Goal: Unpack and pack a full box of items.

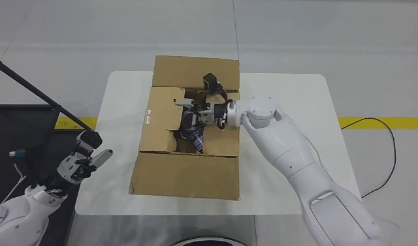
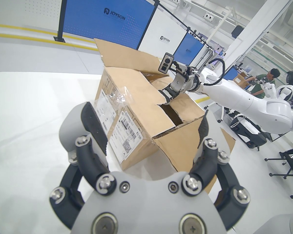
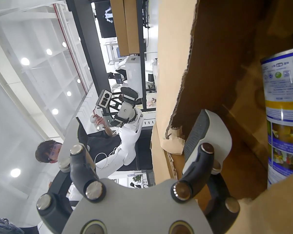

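An open cardboard box [image 1: 186, 174] stands in the middle of the white table [image 1: 287, 181], its front and back flaps spread outward. My right gripper [image 1: 191, 113] is at the box's opening, open, with the torn edge of a flap [image 3: 175, 49] between its fingers [image 3: 200, 132]. Inside the box lies a can [image 3: 283, 122] with a blue and white label, and a dark blue item [image 1: 194, 136] lies lower in the opening. My left gripper [image 1: 98, 156] hovers at the table's left edge, open and empty. In the left wrist view my left gripper [image 2: 146, 113] faces the labelled side of the box [image 2: 136, 91].
A thin black pole [image 1: 39, 92] slants across the floor left of the table, above a dark surface [image 1: 26, 128]. A black cable [image 1: 385, 154] lies on the floor to the right. Bare table shows to the right of the box and in front of it.
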### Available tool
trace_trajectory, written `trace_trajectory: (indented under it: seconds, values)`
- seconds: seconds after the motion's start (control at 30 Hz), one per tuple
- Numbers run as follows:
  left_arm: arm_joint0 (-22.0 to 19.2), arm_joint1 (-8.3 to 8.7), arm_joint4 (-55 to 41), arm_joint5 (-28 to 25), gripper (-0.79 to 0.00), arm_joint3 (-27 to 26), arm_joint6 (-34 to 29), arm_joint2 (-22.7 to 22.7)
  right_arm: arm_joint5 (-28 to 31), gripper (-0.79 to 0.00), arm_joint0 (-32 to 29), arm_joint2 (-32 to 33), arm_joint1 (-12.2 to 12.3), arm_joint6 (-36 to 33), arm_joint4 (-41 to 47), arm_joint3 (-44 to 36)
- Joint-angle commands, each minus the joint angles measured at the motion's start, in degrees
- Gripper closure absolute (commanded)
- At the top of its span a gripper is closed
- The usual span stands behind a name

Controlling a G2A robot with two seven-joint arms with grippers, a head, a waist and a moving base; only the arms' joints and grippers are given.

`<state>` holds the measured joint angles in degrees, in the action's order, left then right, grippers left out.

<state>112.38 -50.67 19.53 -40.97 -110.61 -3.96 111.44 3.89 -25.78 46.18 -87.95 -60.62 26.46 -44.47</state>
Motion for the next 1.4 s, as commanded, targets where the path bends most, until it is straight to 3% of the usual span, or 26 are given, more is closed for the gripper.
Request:
trace_trajectory:
  seconds: [0.0,1.0,1.37]
  values:
    - [0.3,-0.18,0.1,0.1,-0.785,0.0,0.2,0.3,0.5,-0.785,0.7,-1.0,-0.7,1.1,-0.4,1.0]
    - [2.6,-2.38,3.3,-0.2,-0.785,1.1,-1.5,3.0,12.1,-0.785,10.8,-5.4,-9.1,8.5,0.3,8.2]
    - [3.4,-3.09,3.6,-0.9,-0.785,1.2,-2.1,3.7,15.8,-0.785,12.5,-7.6,-13.2,15.4,-0.8,12.8]
